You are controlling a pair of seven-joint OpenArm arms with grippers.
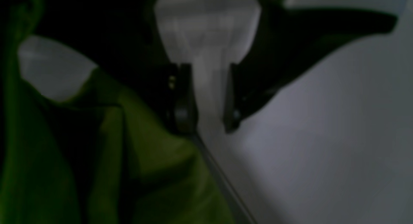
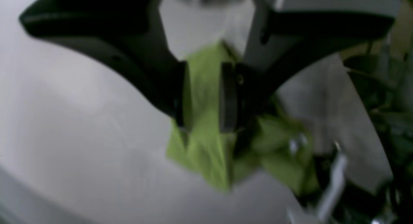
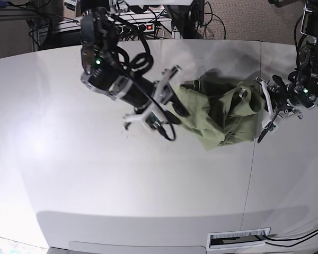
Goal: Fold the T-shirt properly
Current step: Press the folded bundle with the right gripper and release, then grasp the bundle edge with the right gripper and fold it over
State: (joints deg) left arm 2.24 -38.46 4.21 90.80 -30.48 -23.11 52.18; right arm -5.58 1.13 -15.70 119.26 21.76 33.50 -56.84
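Observation:
The sage-green T-shirt (image 3: 222, 114) lies crumpled in a heap on the white table (image 3: 95, 174), right of centre. My right gripper (image 3: 175, 106) is at the heap's left edge. In the right wrist view it (image 2: 204, 125) is part open and empty above the T-shirt (image 2: 206, 146), with green cloth showing through the gap between its fingers. My left gripper (image 3: 264, 108) is at the heap's right edge. In the left wrist view it (image 1: 207, 127) is open, with bare table between the jaws and the T-shirt (image 1: 155, 159) just beside its left finger (image 1: 182, 101).
A table seam (image 3: 253, 159) runs front to back just right of the shirt. Cables and equipment (image 3: 148, 21) crowd the far edge. A slotted panel (image 3: 238, 238) sits at the front edge.

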